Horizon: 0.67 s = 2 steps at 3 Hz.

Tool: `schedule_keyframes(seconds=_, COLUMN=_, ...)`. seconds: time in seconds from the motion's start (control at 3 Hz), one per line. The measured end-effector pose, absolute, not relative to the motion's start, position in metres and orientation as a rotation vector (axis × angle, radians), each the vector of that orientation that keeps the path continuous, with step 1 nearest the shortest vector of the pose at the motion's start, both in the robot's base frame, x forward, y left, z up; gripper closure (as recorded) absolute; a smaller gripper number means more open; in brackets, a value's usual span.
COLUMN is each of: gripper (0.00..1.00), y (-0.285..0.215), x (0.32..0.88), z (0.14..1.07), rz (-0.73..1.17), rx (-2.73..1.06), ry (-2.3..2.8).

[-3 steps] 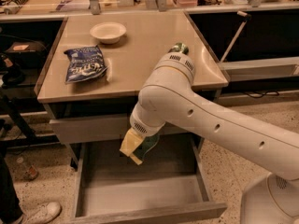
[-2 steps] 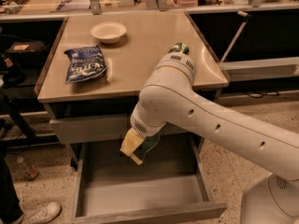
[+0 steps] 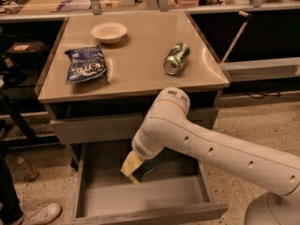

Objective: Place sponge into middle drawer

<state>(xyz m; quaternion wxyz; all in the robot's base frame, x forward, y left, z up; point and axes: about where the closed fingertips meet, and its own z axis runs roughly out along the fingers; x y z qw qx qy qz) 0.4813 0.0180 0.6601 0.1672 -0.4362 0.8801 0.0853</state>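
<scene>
The sponge (image 3: 132,168), dark green, hangs tilted at the end of my white arm, inside the open middle drawer (image 3: 154,197) and a little above its bare grey floor, near the back. My gripper's pale yellow fingers show below my wrist and are shut on the sponge. The drawer is pulled out wide below the table, and its floor is bare.
On the tabletop (image 3: 140,74) lie a crushed green can (image 3: 176,58), a blue chip bag (image 3: 86,63) and a white bowl (image 3: 108,32). A closed drawer front (image 3: 98,127) sits just above the open drawer. A person's shoe (image 3: 41,213) is at the bottom left.
My arm has dropped lower, carrying the sponge down into the drawer. The green can on the table is now uncovered.
</scene>
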Motion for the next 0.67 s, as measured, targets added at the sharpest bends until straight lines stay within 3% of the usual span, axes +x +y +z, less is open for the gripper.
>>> schedule_keyframes(seconds=0.67, gripper=1.0, y=0.0208, x=0.478, z=0.6178, rz=0.262, rx=-1.206, ry=2.581)
